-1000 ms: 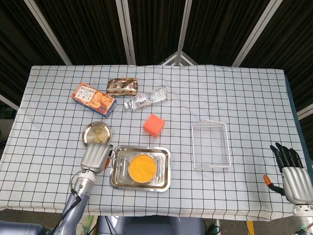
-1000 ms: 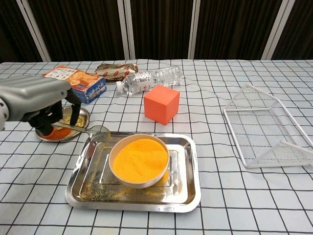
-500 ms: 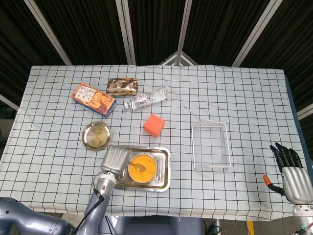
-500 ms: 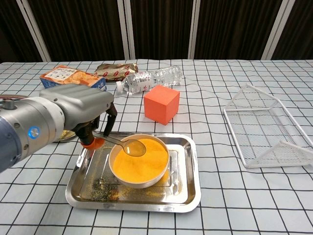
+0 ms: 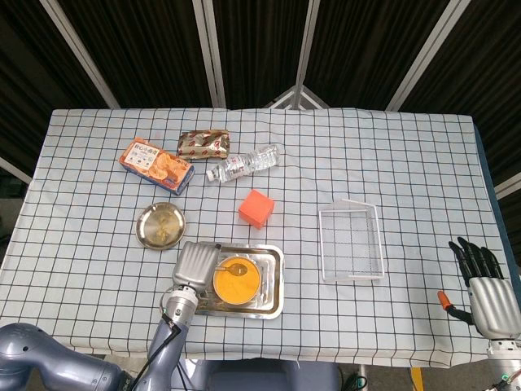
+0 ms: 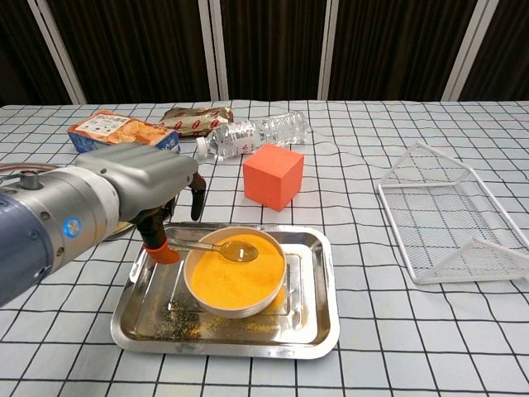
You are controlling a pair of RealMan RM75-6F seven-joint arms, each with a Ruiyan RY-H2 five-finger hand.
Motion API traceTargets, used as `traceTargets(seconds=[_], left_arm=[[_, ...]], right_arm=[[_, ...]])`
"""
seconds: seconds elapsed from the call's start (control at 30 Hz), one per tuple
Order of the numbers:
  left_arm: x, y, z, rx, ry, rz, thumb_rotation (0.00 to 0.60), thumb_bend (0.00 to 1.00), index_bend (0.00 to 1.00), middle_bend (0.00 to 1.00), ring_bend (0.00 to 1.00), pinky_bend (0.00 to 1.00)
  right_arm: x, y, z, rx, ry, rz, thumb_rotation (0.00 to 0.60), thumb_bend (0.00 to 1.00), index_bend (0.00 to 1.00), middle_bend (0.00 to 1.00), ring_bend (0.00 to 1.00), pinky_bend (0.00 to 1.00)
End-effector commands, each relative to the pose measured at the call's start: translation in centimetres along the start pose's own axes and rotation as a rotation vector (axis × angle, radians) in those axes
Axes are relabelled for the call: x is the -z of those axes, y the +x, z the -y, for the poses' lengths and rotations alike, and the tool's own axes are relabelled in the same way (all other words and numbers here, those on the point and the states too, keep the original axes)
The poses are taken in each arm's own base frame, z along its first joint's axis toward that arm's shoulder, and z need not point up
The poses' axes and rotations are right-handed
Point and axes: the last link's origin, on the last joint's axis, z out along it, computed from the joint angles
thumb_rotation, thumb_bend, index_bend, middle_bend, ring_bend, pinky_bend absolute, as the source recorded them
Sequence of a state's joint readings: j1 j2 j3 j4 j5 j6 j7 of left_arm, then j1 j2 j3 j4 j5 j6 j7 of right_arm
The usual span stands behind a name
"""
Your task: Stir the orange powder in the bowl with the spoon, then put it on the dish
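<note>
Head view: left robot hand point(image 5: 196, 262) grips spoon point(image 5: 234, 268), tip over orange powder point(image 5: 237, 279) in bowl point(image 5: 215, 281), bowl on steel tray point(image 5: 275, 281). Dish point(image 5: 160, 226) just up-left, waiting. Right robot hand point(image 5: 480, 285) far off, fingers apart, holds nothing.

Chest view: spoon point(image 6: 225, 248) scoop lies on powder point(image 6: 235, 277). Best go slow, small circles, keep away from bowl point(image 6: 234, 306) rim, so no spill on tray point(image 6: 318, 327) or surface point(image 6: 372, 273).

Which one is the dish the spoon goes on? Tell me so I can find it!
Find the big rectangular steel tray near the front edge of the checked tablecloth, holding the bowl of orange powder. Just behind its left corner sits a small round silver dish. It is the only round, shiny, flat thing lying straight on the cloth.
</note>
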State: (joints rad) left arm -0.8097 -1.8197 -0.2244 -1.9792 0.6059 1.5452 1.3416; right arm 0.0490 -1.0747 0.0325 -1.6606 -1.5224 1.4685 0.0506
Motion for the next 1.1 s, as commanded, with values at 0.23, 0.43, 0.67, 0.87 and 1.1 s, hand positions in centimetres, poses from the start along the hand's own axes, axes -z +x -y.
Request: traceTargets(seconds=[0.23, 0.43, 0.67, 0.87, 1.1], left_arm=[[0.7, 0.5, 0.8, 0.012, -0.015, -0.024, 0.6, 0.32, 0.45, 0.9, 0.88, 0.94], [0.6, 0.3, 0.7, 0.008, -0.02, -0.018, 0.6, 0.34, 0.47, 0.9, 0.88, 0.94], [0.2, -0.5, 0.1, -0.01, -0.015, -0.008, 0.6, 0.42, 0.47, 0.91, 0.89, 0.94], [-0.4, -0.9, -0.2, -0.016, 0.006, 0.005, 0.6, 0.46, 0.47, 0.91, 0.89, 0.94], [-0.8, -1.0, -0.5, -0.01, 0.016, 0.01, 0.6, 0.46, 0.47, 0.91, 0.89, 0.94]], right_arm=[[0.0, 0.0, 0.0, 0.002, -0.001, -0.001, 0.6, 0.36, 0.0, 0.0, 0.0, 0.0], [0.0, 0.0, 0.0, 0.003, 0.0, -0.004, 0.6, 0.36, 0.0, 0.0, 0.0, 0.0], [0.0, 0.0, 0.0, -0.002, 0.0, -0.001, 0.6, 0.36, 0.0, 0.0, 0.0, 0.0], [0.0, 0.0, 0.0, -0.01, -0.003, 0.001, 0.6, 0.36, 0.0, 0.0, 0.0, 0.0], [0.0, 0.0, 0.0, -0.013, -0.004, 0.002, 0.6, 0.36, 0.0, 0.0, 0.0, 0.0]])
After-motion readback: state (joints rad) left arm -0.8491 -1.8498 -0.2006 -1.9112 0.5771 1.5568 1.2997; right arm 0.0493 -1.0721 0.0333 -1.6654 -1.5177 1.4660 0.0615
